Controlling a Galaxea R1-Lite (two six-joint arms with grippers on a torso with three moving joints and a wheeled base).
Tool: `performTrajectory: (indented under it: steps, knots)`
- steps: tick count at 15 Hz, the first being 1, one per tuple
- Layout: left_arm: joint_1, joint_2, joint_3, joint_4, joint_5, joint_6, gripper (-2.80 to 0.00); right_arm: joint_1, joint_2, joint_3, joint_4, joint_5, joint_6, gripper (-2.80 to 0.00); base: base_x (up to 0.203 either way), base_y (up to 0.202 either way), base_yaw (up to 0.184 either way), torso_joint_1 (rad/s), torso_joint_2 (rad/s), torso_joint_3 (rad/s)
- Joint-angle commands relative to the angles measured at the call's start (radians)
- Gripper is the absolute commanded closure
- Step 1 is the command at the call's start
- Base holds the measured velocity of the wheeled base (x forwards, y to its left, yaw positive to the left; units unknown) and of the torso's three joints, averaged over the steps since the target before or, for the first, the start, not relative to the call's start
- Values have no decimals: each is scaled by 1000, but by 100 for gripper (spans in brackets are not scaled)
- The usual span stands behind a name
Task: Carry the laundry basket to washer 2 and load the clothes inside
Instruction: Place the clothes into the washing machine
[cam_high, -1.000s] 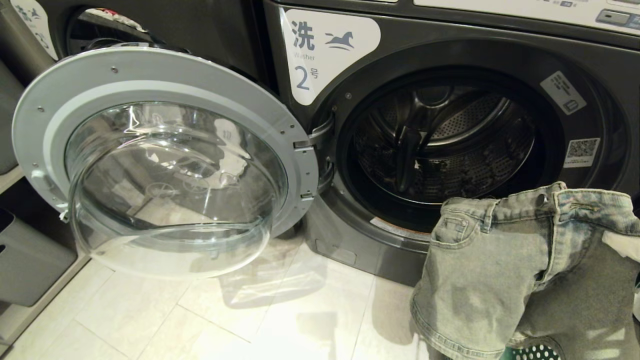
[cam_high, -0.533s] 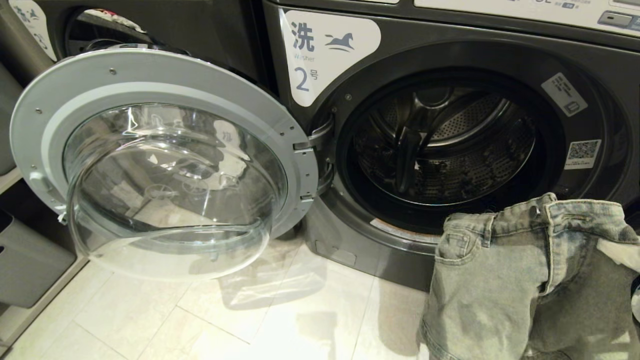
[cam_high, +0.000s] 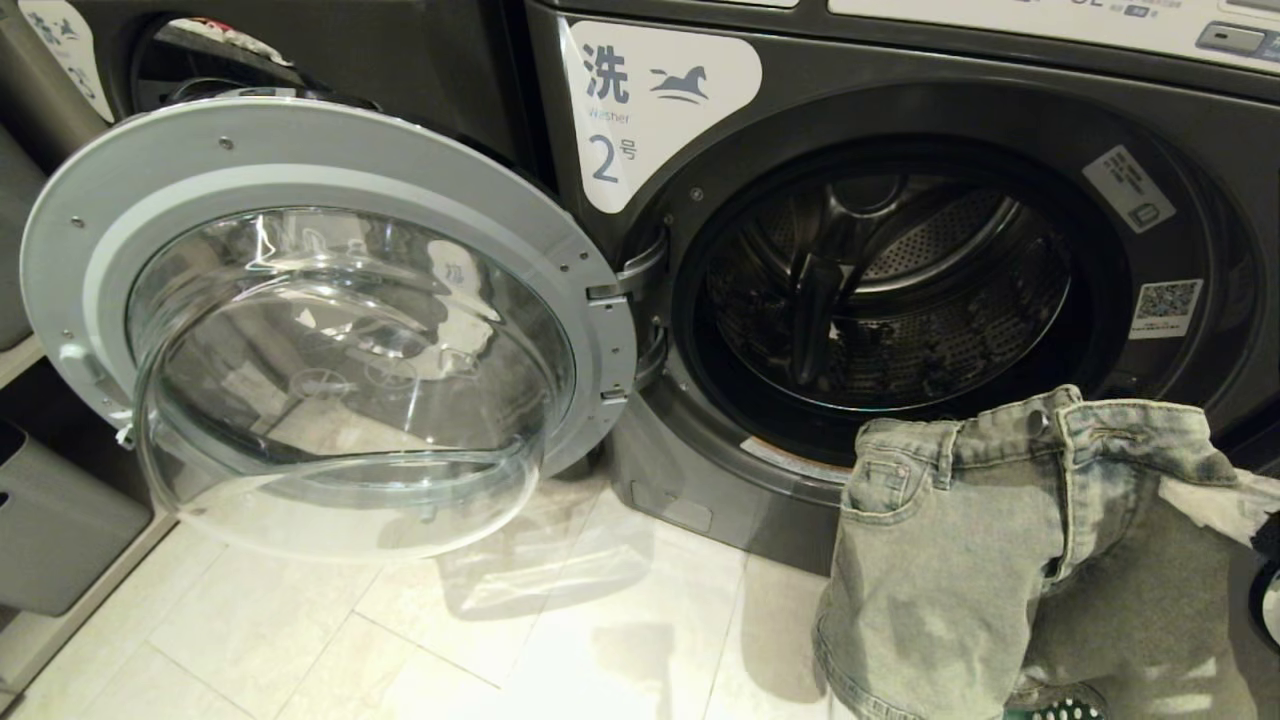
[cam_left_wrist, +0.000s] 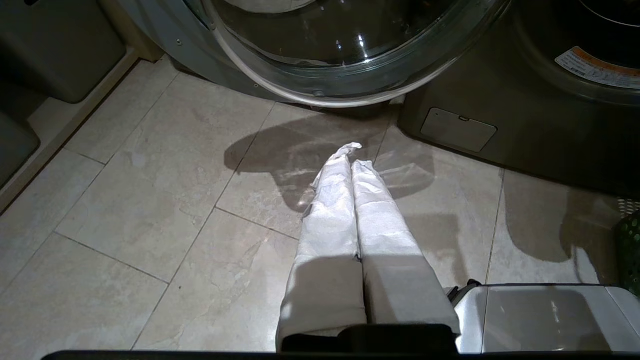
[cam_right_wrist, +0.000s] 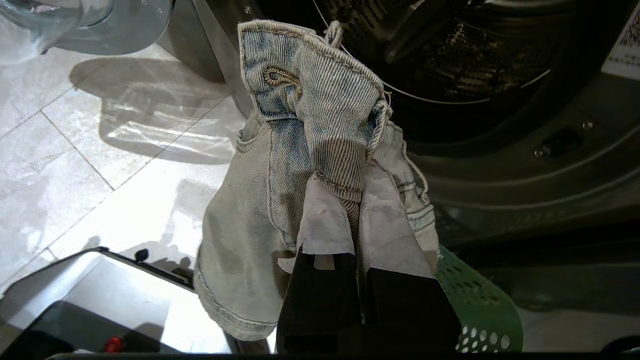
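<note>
My right tool (cam_right_wrist: 356, 200) grips the clothes (cam_high: 1000, 560) before washer 2 (cam_high: 900, 290), labelled "Washer 2"; left tool (cam_left_wrist: 352, 157) closed, low.

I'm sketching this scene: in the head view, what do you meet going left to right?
Open round glass door with grey rim → white horse label numbered 2 → dark perforated steel drum → faded grey-blue denim shorts → white QR sticker.

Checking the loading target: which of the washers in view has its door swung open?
Washer 2, marked with the horse and numeral 2: its glass door hangs open, drum exposed. The neighbouring washer sits behind that door.
</note>
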Motion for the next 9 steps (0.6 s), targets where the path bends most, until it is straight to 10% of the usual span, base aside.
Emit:
performTrajectory:
  steps: [1,9]
  knots:
    - [0,0,2,0,-1,2,0,2,62,18,-64,-1,-21,0,0,0,0,0,0,0]
    - [1,0,2,1,-7,46,0,4,270,17,-298,-9,-52,0,0,0,0,0,0,0]
